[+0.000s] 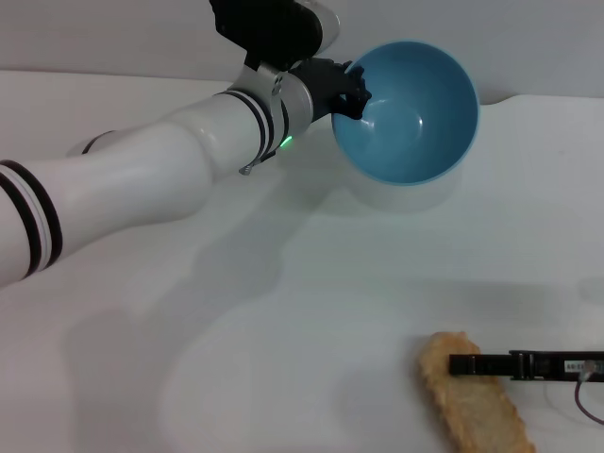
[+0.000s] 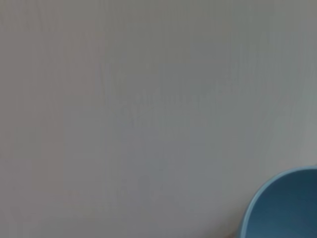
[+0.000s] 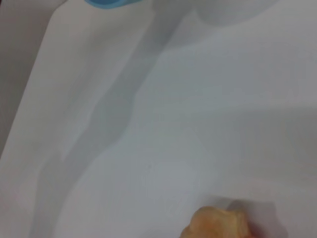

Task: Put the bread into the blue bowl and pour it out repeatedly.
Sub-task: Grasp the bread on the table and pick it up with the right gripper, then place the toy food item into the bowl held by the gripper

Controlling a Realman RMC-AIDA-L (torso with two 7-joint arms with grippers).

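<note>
The blue bowl (image 1: 408,113) hangs above the table at the back, tipped so its empty inside faces me. My left gripper (image 1: 347,94) is shut on its left rim. Part of the bowl (image 2: 285,208) shows in the left wrist view, and a sliver of the bowl (image 3: 106,3) in the right wrist view. The bread (image 1: 477,411) lies pale side up on the table at the front right. My right gripper (image 1: 462,364) comes in from the right edge and sits across the loaf's far end. One end of the bread (image 3: 215,224) shows in the right wrist view.
The white table (image 1: 283,311) runs under everything, its back edge (image 1: 142,74) meeting a pale wall. The left arm (image 1: 142,184) stretches across the left half. A thin cable (image 1: 587,401) hangs by the right gripper.
</note>
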